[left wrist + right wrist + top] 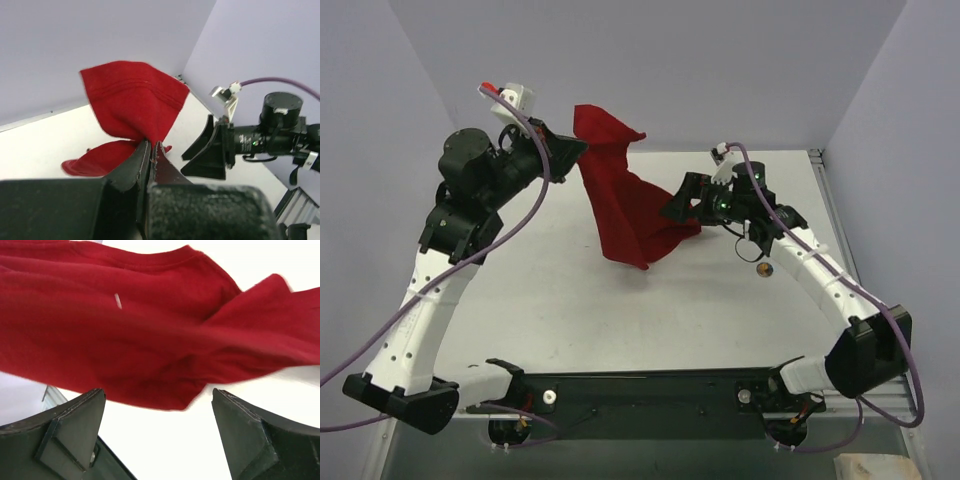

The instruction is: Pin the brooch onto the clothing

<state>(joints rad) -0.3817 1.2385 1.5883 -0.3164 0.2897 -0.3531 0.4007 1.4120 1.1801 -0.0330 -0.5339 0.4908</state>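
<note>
red soft fabric: clothing [620, 205], one item, hanging bunched from the left gripper [582, 150], whose jaws are pinched shut on its upper edge. right gripper [682, 203]: jaws spread wide, holding nothing, just beside the clothing's lower fold. brooch [765, 269]: on the table [620, 320], behind the right gripper, beside its forearm, apart from the fabric.

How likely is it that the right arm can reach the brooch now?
Probably yes: the brooch lies uncovered on the table beside that arm, and the right claw is open and empty, facing the shirt.
</note>
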